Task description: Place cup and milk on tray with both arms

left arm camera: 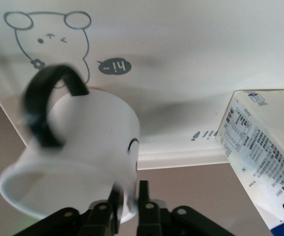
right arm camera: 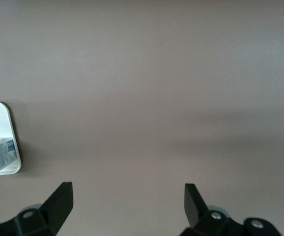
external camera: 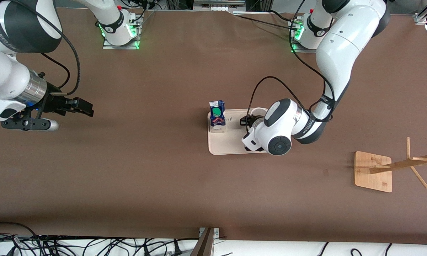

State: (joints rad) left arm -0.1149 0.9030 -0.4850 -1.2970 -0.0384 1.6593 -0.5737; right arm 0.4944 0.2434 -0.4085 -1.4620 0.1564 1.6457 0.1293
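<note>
on the tray (external camera: 227,147) stands the milk (external camera: 217,114); left gripper (left arm camera: 127,209) holds the cup (left arm camera: 78,147).

A wide table (external camera: 170,185) with a plain brown top carries few things. Near its middle lies the cream tray (external camera: 224,145), flat on the surface. Toward the left arm's end of the table, and nearer to the front camera than the tray, a bamboo stand (external camera: 374,171) rests on its square base, well apart from the tray. Two robot bases stand along the table's top edge in the front view.
</note>
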